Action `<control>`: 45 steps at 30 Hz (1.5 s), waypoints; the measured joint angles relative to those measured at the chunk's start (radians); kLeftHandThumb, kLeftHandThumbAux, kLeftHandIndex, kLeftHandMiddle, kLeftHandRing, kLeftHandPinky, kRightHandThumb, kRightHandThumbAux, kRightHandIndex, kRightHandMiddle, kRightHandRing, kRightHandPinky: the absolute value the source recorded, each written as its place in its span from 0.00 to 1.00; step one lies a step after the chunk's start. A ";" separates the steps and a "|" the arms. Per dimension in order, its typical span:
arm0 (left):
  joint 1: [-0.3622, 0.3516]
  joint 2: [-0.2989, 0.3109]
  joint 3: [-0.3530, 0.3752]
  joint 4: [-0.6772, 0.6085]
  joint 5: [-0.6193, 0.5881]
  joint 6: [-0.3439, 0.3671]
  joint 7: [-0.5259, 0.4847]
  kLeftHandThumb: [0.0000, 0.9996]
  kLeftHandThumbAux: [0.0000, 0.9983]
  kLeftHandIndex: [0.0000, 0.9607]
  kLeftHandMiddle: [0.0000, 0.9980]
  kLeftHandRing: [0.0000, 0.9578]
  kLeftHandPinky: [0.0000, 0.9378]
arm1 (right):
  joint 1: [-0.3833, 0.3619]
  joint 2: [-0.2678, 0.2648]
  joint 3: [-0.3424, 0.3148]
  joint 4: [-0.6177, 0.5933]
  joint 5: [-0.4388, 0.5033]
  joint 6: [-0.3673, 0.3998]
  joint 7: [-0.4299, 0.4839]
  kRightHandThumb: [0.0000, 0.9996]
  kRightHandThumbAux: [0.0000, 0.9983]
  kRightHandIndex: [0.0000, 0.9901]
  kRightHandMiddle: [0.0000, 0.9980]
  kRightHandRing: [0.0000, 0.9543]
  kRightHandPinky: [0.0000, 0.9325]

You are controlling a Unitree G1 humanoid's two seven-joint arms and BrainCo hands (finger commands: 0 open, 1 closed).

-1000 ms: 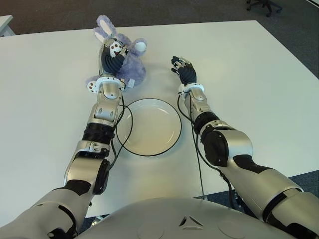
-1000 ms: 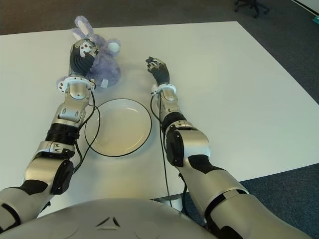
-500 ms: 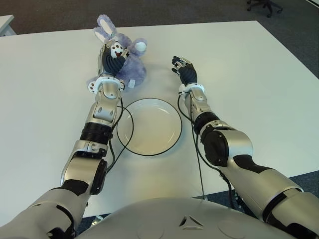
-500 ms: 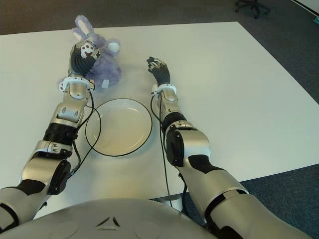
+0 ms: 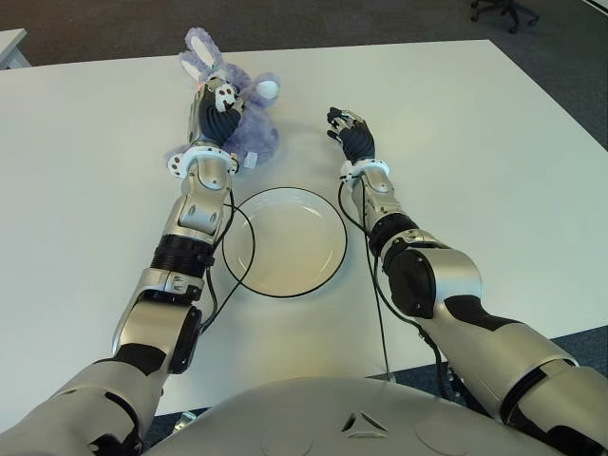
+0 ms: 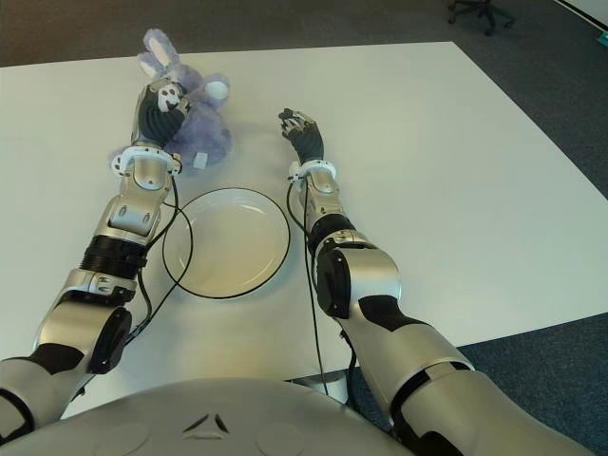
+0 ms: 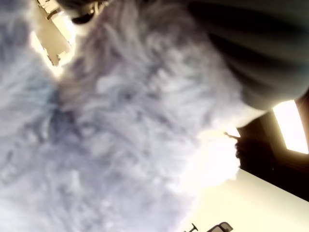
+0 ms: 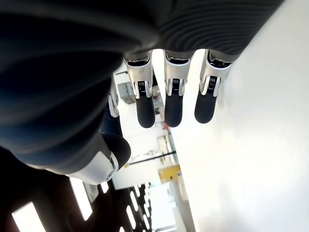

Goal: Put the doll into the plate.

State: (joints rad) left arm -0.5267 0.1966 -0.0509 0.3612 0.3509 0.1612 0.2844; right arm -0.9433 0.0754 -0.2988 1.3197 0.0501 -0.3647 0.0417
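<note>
A purple plush bunny doll (image 5: 255, 128) with long ears lies on the far left part of the white table. My left hand (image 5: 218, 103) sits on top of it with dark fingers curled into the fur; purple fur (image 7: 120, 121) fills the left wrist view. The white plate (image 5: 290, 242) with a dark rim lies nearer to me, between my forearms, with nothing in it. My right hand (image 5: 350, 131) shows to the right of the doll, apart from it, with straight fingers (image 8: 174, 104) holding nothing.
The white table (image 5: 475, 142) stretches wide to the right and left of my arms. Black cables (image 5: 239, 255) run along both forearms and cross the plate's rim. An office chair base (image 5: 503, 9) stands on the dark carpet beyond the far right corner.
My left hand has shifted slightly farther onto the doll, which has barely moved. The right hand and the plate stay where they were.
</note>
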 measured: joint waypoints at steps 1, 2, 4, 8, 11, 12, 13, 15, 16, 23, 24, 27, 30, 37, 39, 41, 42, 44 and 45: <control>0.000 0.001 0.001 0.000 -0.005 -0.001 -0.005 0.67 0.64 0.84 0.87 0.90 0.92 | 0.000 0.000 0.001 0.000 -0.001 0.000 0.000 0.70 0.73 0.41 0.15 0.12 0.16; 0.000 0.001 0.003 0.000 -0.009 -0.003 -0.010 0.67 0.64 0.84 0.87 0.90 0.92 | 0.000 0.000 0.002 0.000 -0.002 0.000 -0.001 0.70 0.73 0.41 0.15 0.12 0.16; 0.000 0.002 0.006 0.000 -0.018 -0.007 -0.016 0.70 0.65 0.84 0.87 0.90 0.92 | 0.000 0.000 0.005 0.000 -0.006 0.000 -0.004 0.70 0.73 0.41 0.15 0.12 0.16; 0.000 0.003 0.012 0.000 -0.032 -0.014 -0.030 0.74 0.66 0.85 0.87 0.91 0.93 | 0.000 0.000 0.000 0.000 -0.001 0.000 -0.005 0.70 0.73 0.41 0.15 0.12 0.16; 0.001 0.003 0.017 -0.003 -0.040 -0.012 -0.032 0.76 0.67 0.86 0.87 0.91 0.92 | 0.000 0.000 -0.006 0.000 0.011 0.000 0.000 0.70 0.73 0.41 0.15 0.13 0.17; 0.003 0.003 0.019 -0.005 -0.043 -0.011 -0.035 0.77 0.67 0.86 0.87 0.91 0.92 | 0.000 0.000 -0.006 0.000 0.011 0.000 0.000 0.70 0.73 0.41 0.15 0.13 0.17; 0.004 0.003 0.022 -0.008 -0.047 -0.010 -0.038 0.78 0.67 0.86 0.87 0.91 0.92 | 0.000 0.000 -0.004 0.000 0.010 0.001 -0.001 0.70 0.73 0.41 0.15 0.13 0.17; 0.006 0.002 0.028 -0.012 -0.054 -0.010 -0.043 0.79 0.67 0.86 0.86 0.90 0.92 | 0.000 0.000 0.000 0.000 0.008 0.001 -0.004 0.70 0.73 0.41 0.15 0.13 0.17; 0.007 0.002 0.031 -0.014 -0.058 -0.010 -0.045 0.80 0.67 0.86 0.86 0.90 0.92 | 0.000 0.000 0.001 0.000 0.008 0.001 -0.004 0.70 0.73 0.41 0.16 0.13 0.17; 0.025 -0.006 0.040 -0.030 -0.084 -0.022 -0.058 0.80 0.67 0.85 0.85 0.89 0.92 | 0.000 0.000 -0.002 0.000 0.014 0.001 0.002 0.70 0.73 0.41 0.16 0.13 0.16; 0.028 -0.007 0.042 -0.031 -0.088 -0.024 -0.059 0.80 0.67 0.85 0.85 0.89 0.92 | 0.000 0.000 -0.002 0.000 0.014 0.001 0.002 0.70 0.73 0.41 0.16 0.13 0.16; 0.034 -0.009 0.045 -0.036 -0.097 -0.029 -0.062 0.80 0.67 0.85 0.85 0.90 0.93 | 0.000 0.000 -0.001 0.000 0.013 0.001 0.001 0.70 0.73 0.41 0.16 0.13 0.16; 0.036 -0.010 0.046 -0.038 -0.099 -0.034 -0.062 0.80 0.67 0.84 0.85 0.89 0.92 | 0.000 0.000 0.002 0.000 0.011 0.001 0.000 0.70 0.73 0.41 0.16 0.13 0.16; 0.038 -0.012 0.051 -0.045 -0.109 -0.033 -0.066 0.79 0.67 0.83 0.84 0.89 0.92 | 0.001 0.000 0.002 -0.001 0.013 0.000 0.001 0.70 0.73 0.41 0.16 0.13 0.17; 0.039 -0.012 0.053 -0.045 -0.112 -0.034 -0.068 0.79 0.67 0.83 0.84 0.89 0.92 | 0.002 0.000 0.001 -0.001 0.014 -0.001 0.002 0.70 0.73 0.41 0.16 0.13 0.17; 0.040 -0.012 0.056 -0.046 -0.115 -0.038 -0.070 0.79 0.67 0.83 0.85 0.89 0.93 | 0.002 0.000 0.002 -0.001 0.014 -0.002 0.001 0.70 0.73 0.41 0.16 0.13 0.17; 0.041 -0.012 0.057 -0.046 -0.116 -0.041 -0.072 0.79 0.67 0.84 0.85 0.90 0.93 | 0.002 0.000 0.003 -0.001 0.013 -0.001 0.000 0.70 0.73 0.41 0.16 0.13 0.16; 0.042 -0.012 0.060 -0.047 -0.118 -0.047 -0.079 0.79 0.67 0.84 0.86 0.90 0.94 | 0.002 0.000 0.006 -0.001 0.011 -0.001 -0.006 0.70 0.73 0.41 0.16 0.13 0.16; 0.043 -0.012 0.061 -0.047 -0.118 -0.051 -0.081 0.79 0.67 0.84 0.86 0.90 0.94 | 0.002 0.000 0.008 -0.002 0.010 -0.001 -0.008 0.70 0.73 0.41 0.16 0.12 0.16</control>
State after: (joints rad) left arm -0.4838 0.1847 0.0104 0.3146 0.2325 0.1104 0.2037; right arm -0.9412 0.0758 -0.2912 1.3182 0.0599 -0.3658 0.0338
